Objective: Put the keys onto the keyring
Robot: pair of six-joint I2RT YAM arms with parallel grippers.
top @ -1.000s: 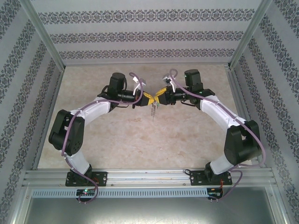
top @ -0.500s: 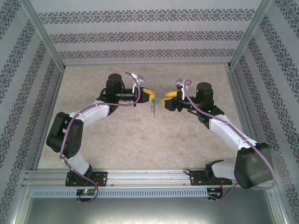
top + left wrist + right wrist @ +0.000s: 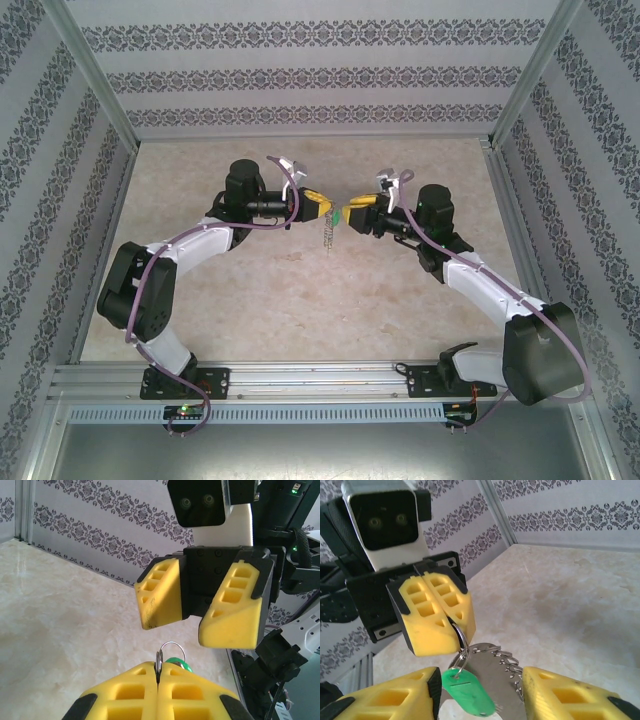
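plainly, the left gripper [image 3: 451, 622] has its yellow pads pressed together on a thin wire ring [image 3: 462, 641], and the whole bunch hangs from that pinch, in the air above the table [image 3: 300, 300]. the keys [image 3: 468, 689], seen mostly as the bright green tag, dangle from that ring just under the left fingertips. the keyring [image 3: 492, 672] hangs right behind and beside the tag, with its row of small grey bits [image 3: 509, 659] along the far edge. the bunch's long axis runs roughly straight down from the pinch.

the right gripper [image 3: 189, 630] faces the left one tip to tip at about the same height, its fingers spread wide apart and holding nothing. from the right wrist, the tag and the loop sit in the gap between its two fingers, just ahead of them and a little low. the left arm has contact, so the right arm is the free one for any closing or threading.

the right wrist view is blurred close up, so i cannot tell whether the wire ring already passes through the grey loop or only lies against it. by my judgement, the next move turns on that link. if it is not made, the right fingers would need to come in low on the hanging tag.
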